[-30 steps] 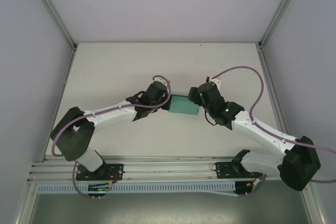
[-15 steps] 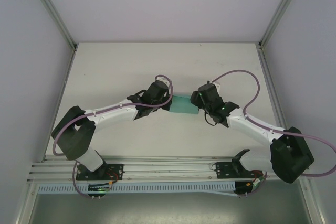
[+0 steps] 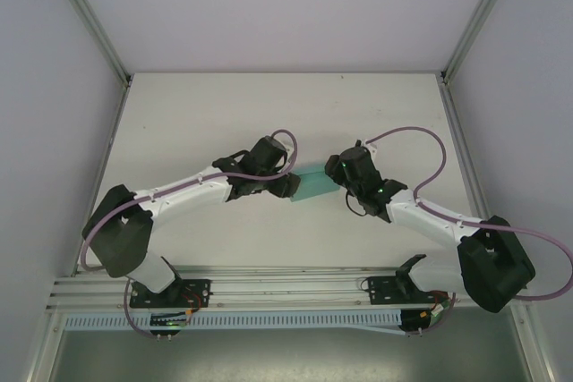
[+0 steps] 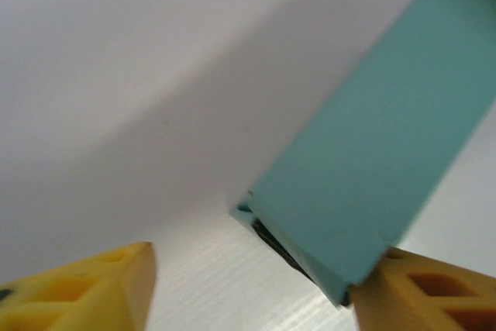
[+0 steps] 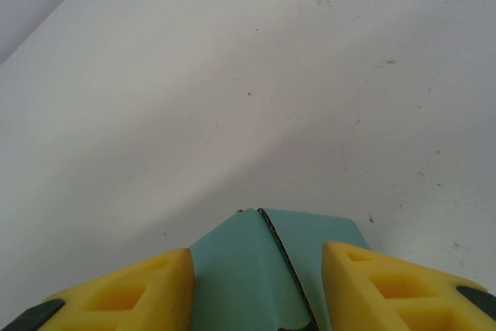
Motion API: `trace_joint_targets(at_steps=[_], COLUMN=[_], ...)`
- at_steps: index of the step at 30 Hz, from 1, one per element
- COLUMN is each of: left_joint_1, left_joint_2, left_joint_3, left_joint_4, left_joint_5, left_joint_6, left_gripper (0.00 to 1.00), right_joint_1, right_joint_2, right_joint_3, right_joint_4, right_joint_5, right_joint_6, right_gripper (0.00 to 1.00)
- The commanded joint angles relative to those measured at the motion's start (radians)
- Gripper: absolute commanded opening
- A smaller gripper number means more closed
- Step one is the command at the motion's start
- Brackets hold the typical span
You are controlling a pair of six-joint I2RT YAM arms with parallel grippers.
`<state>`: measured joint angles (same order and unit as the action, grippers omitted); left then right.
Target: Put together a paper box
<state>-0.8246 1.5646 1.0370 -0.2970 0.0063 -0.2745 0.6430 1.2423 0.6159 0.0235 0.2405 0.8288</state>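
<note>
paper box (image 3: 312,186): thin teal card, smooth matte, crisp creases, dark slit along one fold. It sits mid-bench between both hands. right hand (image 5: 257,257) clamps it between yellow cut-out fingers (image 5: 124,296). left hand (image 4: 256,269) has its jaws wide apart, one finger touching the box corner. bench (image 3: 224,114): white, faintly ribbed, a few specks. Pale walls (image 3: 45,87) with aluminium posts (image 3: 89,20) surround it.
</note>
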Motion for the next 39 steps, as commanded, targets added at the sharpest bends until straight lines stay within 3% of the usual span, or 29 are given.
trace_joint_targets(at_steps=[1,5,11,17,21,29,39], left_joint_1=[-0.013,-0.013,0.013,0.158,0.162,0.216,0.296], left_joint_2=[-0.033,-0.045,-0.055,-0.016,0.020,0.089,0.135], left_joint_3=[0.014,0.045,0.111,0.097,0.066,-0.037,-0.161], left_joint_4=[-0.070,-0.071,-0.151,-0.104,-0.058,0.047,0.135], left_joint_5=[0.113,0.131,0.005,0.207,0.272,0.405,0.530], left_joint_6=[0.039,0.001,-0.173,-0.282,-0.265,-0.301,-0.350], left_gripper=[0.77,0.98,0.98,0.99,0.96,0.81,0.39], right_joint_1=[0.003,0.003,0.004,0.003,0.002,0.003,-0.038], right_joint_2=[0.033,0.038,0.029,0.044,0.055,0.084,0.088], right_joint_3=[-0.054,-0.068,-0.089,-0.083,-0.077,-0.084,-0.086], right_joint_4=[-0.115,-0.112,-0.119,-0.122,-0.129,-0.114,-0.106], right_joint_5=[-0.020,-0.025,-0.010,-0.007,-0.001,-0.020,-0.034], right_joint_6=[0.014,0.026,0.026,0.006,0.003,0.015,-0.059], right_gripper=[0.45,0.44,0.43,0.36,0.36,0.36,0.36])
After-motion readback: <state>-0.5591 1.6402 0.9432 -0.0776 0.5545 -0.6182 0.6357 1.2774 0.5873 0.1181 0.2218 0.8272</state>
